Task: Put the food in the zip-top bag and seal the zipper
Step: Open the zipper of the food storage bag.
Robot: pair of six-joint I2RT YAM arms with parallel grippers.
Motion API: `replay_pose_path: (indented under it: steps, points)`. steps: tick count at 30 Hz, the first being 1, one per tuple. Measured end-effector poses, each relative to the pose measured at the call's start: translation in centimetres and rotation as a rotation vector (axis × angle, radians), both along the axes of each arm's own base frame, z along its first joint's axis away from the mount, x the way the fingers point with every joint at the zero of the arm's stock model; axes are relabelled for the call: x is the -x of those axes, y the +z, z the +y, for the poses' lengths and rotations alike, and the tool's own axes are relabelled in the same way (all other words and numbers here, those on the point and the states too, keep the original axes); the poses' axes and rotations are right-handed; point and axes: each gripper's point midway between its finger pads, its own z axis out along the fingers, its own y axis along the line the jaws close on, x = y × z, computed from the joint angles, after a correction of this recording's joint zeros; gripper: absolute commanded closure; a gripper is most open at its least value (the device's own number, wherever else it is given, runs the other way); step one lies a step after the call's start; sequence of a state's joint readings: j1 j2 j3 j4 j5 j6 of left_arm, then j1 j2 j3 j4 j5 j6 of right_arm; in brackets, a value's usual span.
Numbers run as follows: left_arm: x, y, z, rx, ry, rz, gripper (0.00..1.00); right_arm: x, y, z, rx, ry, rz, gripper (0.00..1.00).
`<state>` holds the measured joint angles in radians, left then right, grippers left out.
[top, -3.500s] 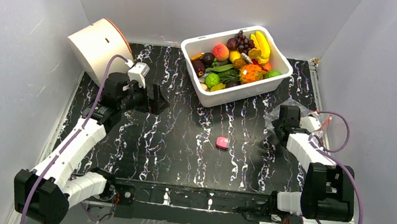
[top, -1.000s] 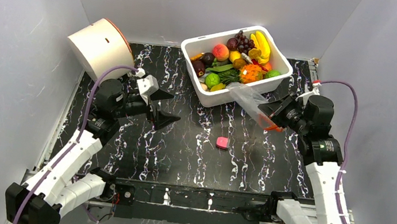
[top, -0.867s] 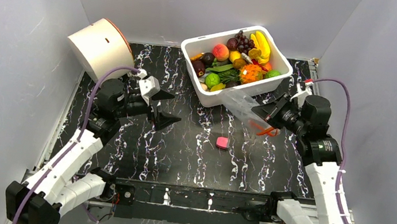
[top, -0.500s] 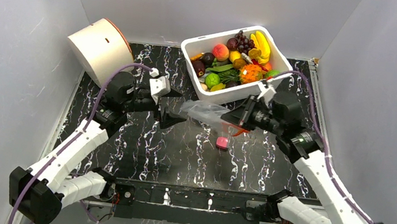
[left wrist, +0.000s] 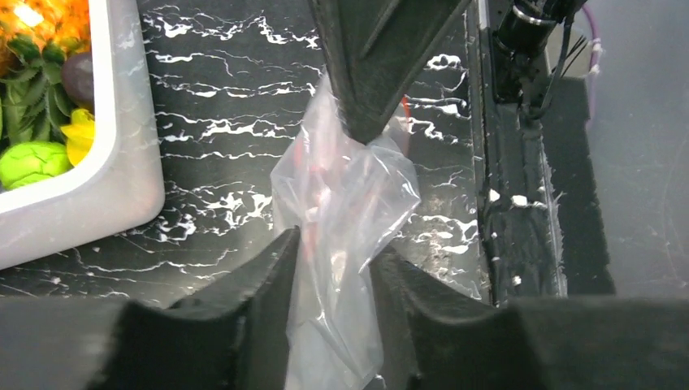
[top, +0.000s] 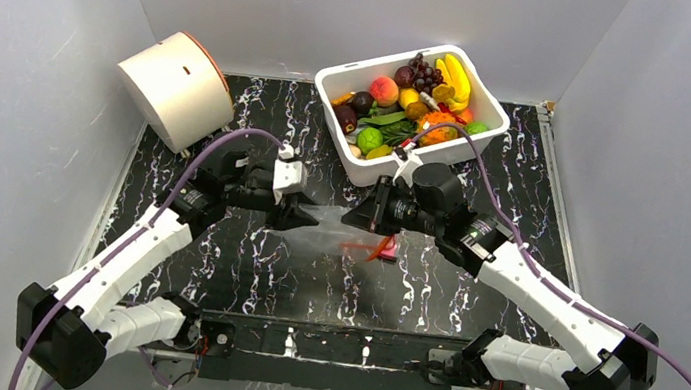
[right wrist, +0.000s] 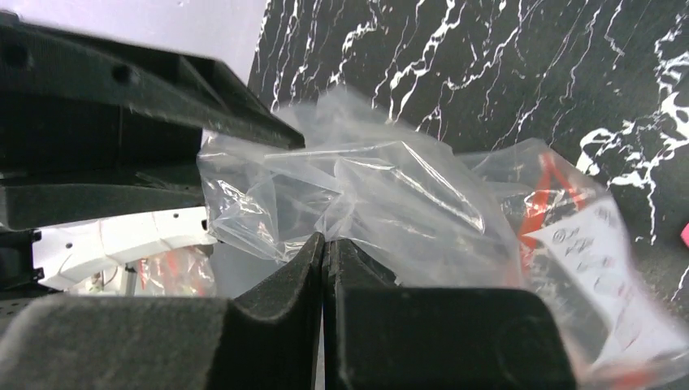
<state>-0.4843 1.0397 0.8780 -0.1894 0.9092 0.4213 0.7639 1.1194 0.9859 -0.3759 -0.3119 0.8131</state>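
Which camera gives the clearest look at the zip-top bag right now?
Right wrist: the zip-top bag fills the frame, crumpled, its red-orange zipper and printed label visible, pinched in the right gripper. Left wrist shows it bunched between the fingers of the left gripper. Top external shows only faint film and an orange streak.

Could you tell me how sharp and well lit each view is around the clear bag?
Top external: even, diffuse light, sharp, but the zip-top bag nearly vanishes against the marbled table. Left wrist: bag fairly sharp, white glare on its folds, near jaws soft. Right wrist: bag's lower right corner smeared, near jaws blurred.
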Motion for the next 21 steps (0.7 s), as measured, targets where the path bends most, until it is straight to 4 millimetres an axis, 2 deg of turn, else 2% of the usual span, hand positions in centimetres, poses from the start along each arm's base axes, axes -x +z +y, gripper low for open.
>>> replay_pose_path:
  steps: [2,5,8,9,13,16,21]
  points:
    - [0.4,-0.4,0.2,-0.014,-0.006,0.017,0.96,-0.5,0.2,0.0,-0.002,-0.016,-0.023,1.0]
    - [0.5,-0.4,0.3,-0.02,0.004,0.021,1.0,-1.1,0.8,0.1,-0.011,-0.023,-0.069,0.97]
    - [0.5,0.1,0.5,-0.011,0.029,0.025,1.0,-1.7,1.4,0.4,-0.038,-0.017,-0.141,0.68]
    - [0.6,0.4,0.6,-0.005,0.04,0.028,1.0,-1.8,1.5,0.4,-0.049,-0.013,-0.17,0.64]
    - [0.9,1.6,0.7,0.031,0.076,0.052,1.0,-1.6,1.6,-0.1,-0.063,0.001,-0.271,0.6]
    - [1.0,2.1,0.9,0.051,0.118,0.083,1.0,-1.3,3.2,-0.9,-0.101,-0.006,-0.369,0.57]
    - [-0.1,1.9,1.6,0.04,0.245,0.142,1.0,0.0,5.3,-3.7,-0.171,-0.059,-0.554,0.54]
